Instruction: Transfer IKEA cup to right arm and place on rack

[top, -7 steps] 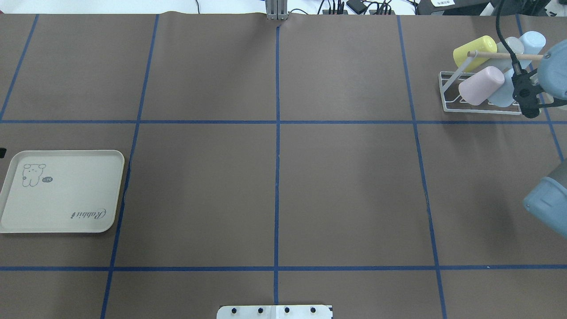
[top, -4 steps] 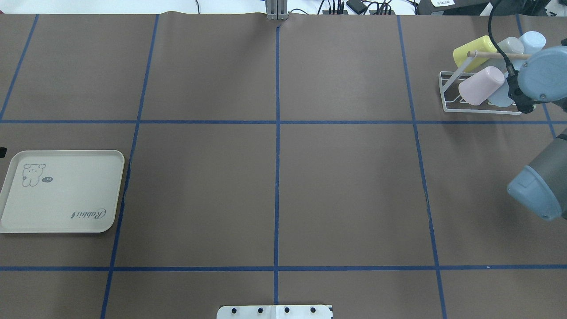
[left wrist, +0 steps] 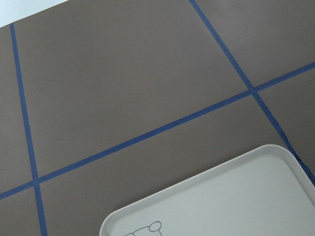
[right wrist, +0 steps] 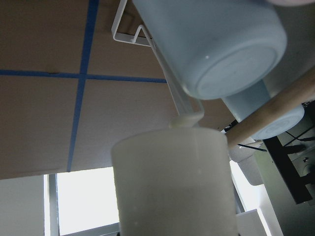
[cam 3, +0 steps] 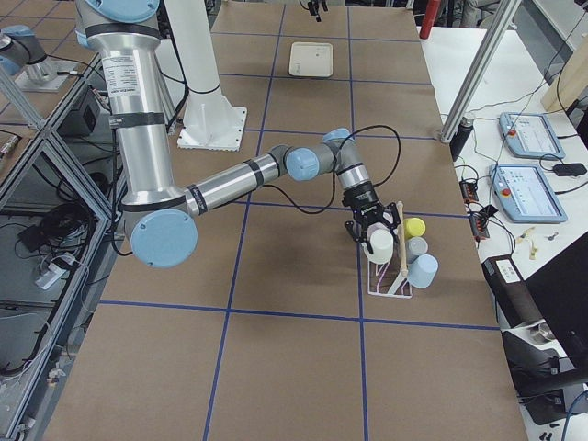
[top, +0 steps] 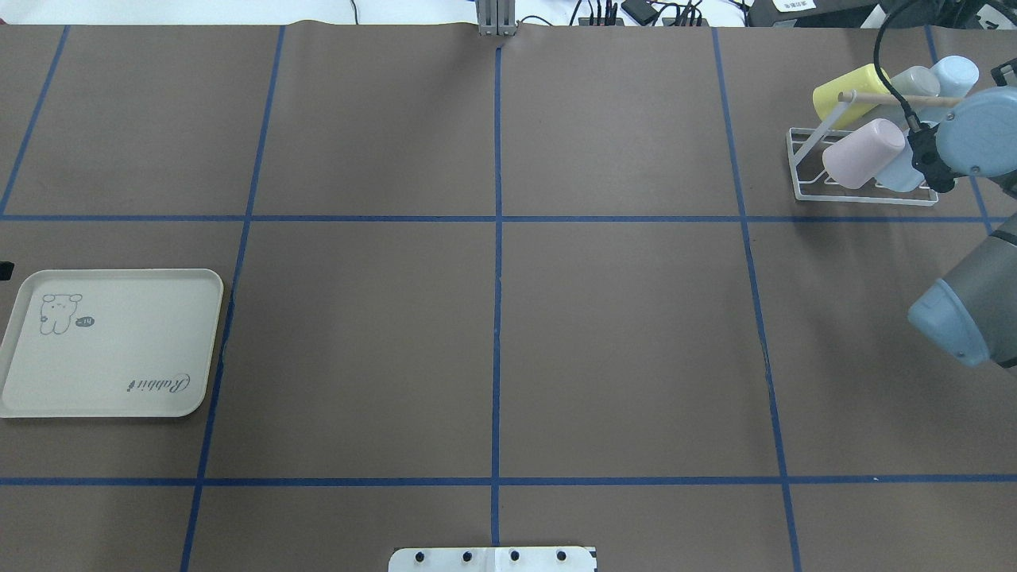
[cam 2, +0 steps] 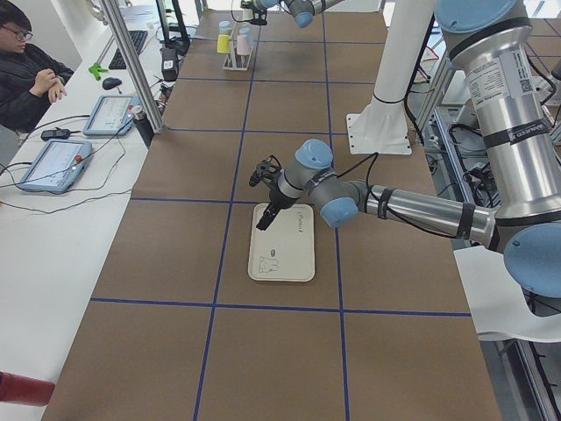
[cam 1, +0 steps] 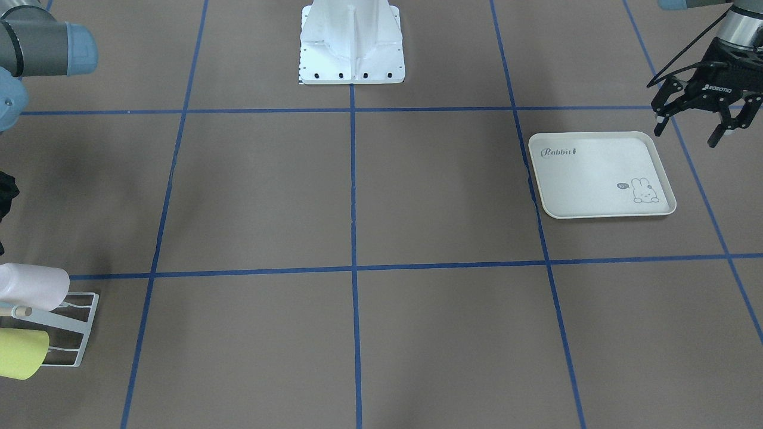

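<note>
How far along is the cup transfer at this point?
Done: the hand-over looks finished; the left tool hangs open and empty by the rabbit tray, which holds no cup. In hand: the right tool is at the rack with a cream cup at a prong, beside the pink cup. Left: seating it, letting go, pulling back; whether it is released, I cannot tell.

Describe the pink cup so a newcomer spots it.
Overhead view: the white wire rack stands at the brown table's far right corner. On its near left end tilts the pale pink plastic cup, the only pink one beside a yellow cup and pale blue cups.
</note>
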`<state>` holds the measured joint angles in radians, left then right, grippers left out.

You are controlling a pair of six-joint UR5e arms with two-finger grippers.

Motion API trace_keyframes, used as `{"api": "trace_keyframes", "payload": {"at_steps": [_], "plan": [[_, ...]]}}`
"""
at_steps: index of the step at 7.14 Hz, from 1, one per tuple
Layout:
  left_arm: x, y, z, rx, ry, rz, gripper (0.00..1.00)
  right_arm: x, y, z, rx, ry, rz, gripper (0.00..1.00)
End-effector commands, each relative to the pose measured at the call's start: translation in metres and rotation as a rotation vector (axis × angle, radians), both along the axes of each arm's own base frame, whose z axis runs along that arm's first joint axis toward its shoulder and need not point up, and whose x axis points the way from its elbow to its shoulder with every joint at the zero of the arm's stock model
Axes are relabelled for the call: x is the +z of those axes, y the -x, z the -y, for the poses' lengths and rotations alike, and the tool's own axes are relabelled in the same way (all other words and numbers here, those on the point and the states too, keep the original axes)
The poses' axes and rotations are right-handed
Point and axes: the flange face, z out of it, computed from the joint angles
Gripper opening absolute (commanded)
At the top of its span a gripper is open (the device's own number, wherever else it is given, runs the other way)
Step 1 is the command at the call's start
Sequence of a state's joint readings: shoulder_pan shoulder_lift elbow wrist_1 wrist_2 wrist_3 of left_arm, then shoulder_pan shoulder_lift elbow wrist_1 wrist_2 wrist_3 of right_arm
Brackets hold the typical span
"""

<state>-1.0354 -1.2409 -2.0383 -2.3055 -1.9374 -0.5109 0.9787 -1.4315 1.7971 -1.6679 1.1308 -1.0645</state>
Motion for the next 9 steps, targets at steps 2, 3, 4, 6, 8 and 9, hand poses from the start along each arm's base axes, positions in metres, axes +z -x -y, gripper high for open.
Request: {"api": "trace_keyframes", "payload": {"at_steps": [2, 3, 4, 6, 8, 9], "plan": [[0.001, 0.001, -0.001, -0.002, 0.003, 0.001, 1.0, 0.013, 0.004, 0.006, -0.019, -0.025, 0.012, 0.16], [0.001, 0.002, -0.002, -0.002, 0.003, 0.001, 1.0, 0.013, 0.003, 0.007, -0.018, -0.026, 0.01, 0.16], [-0.001, 0.002, -0.002, -0.002, 0.001, -0.001, 1.0, 0.015, 0.003, 0.005, -0.018, -0.023, 0.007, 0.16], [-0.001, 0.002, -0.002, -0.002, 0.001, -0.001, 1.0, 0.028, 0.005, 0.006, -0.02, -0.012, -0.001, 0.18], [-0.002, 0.002, -0.002, -0.002, -0.001, -0.002, 1.0, 0.032, 0.008, 0.011, -0.019, -0.03, 0.01, 0.2], [-0.002, 0.002, -0.003, -0.002, -0.001, -0.002, 1.0, 0.029, 0.01, 0.012, -0.023, -0.035, 0.012, 0.25]]}}
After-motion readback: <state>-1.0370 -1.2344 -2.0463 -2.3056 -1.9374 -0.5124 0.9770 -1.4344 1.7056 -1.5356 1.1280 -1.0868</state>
